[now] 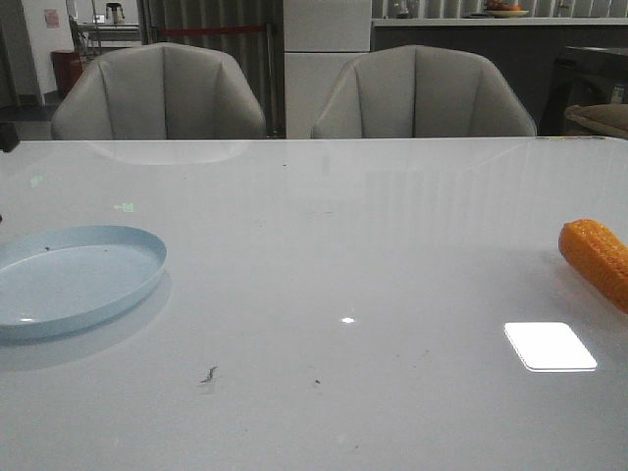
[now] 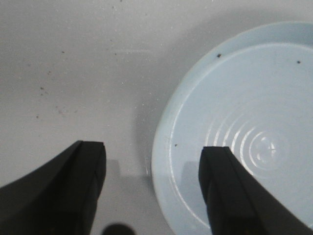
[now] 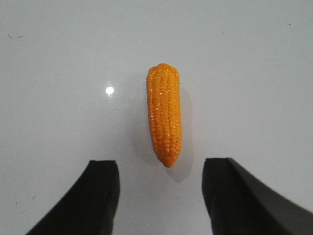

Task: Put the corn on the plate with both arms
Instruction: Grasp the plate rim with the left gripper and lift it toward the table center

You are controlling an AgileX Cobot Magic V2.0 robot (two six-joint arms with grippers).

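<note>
The orange corn (image 1: 599, 257) lies on the white table at the far right edge of the front view, partly cut off. In the right wrist view the corn (image 3: 165, 113) lies lengthwise ahead of my open, empty right gripper (image 3: 160, 169), its tapered tip pointing toward the gap between the fingers. The pale blue plate (image 1: 74, 278) sits at the left of the table. In the left wrist view my left gripper (image 2: 152, 152) is open and empty above the plate's rim (image 2: 164, 147), one finger over the plate and one over the table. Only a small black part of my left gripper shows at the left edge of the front view.
The white table (image 1: 324, 294) carries small dark specks (image 1: 208, 374) and a bright light reflection (image 1: 549, 345). Two grey chairs (image 1: 162, 93) stand behind its far edge.
</note>
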